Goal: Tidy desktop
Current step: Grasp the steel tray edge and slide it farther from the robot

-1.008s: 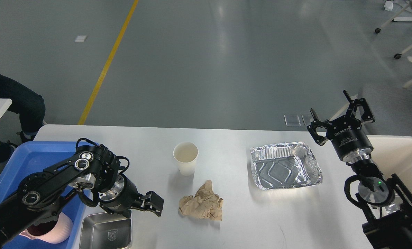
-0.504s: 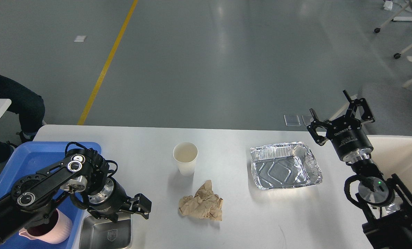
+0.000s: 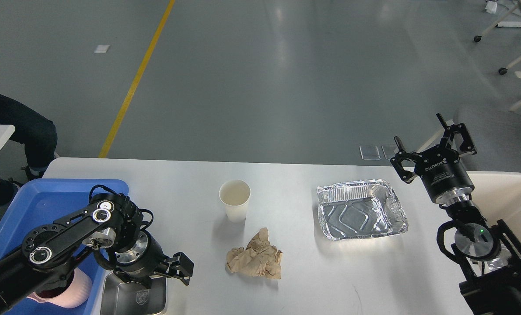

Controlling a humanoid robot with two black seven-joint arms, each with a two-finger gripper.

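Two empty sets of jaws, right spread wide, left unclear, over the glossy white desktop [image 3: 295,262].

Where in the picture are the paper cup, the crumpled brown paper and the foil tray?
paper cup [image 3: 235,205], head view, on its white side wall.
crumpled brown paper [image 3: 255,256], head view, on the middle of the wad.
foil tray [image 3: 354,216], head view, on its ribbed floor.

Bright even overhead light, sharp focus, floor [image 3: 286,65] glare
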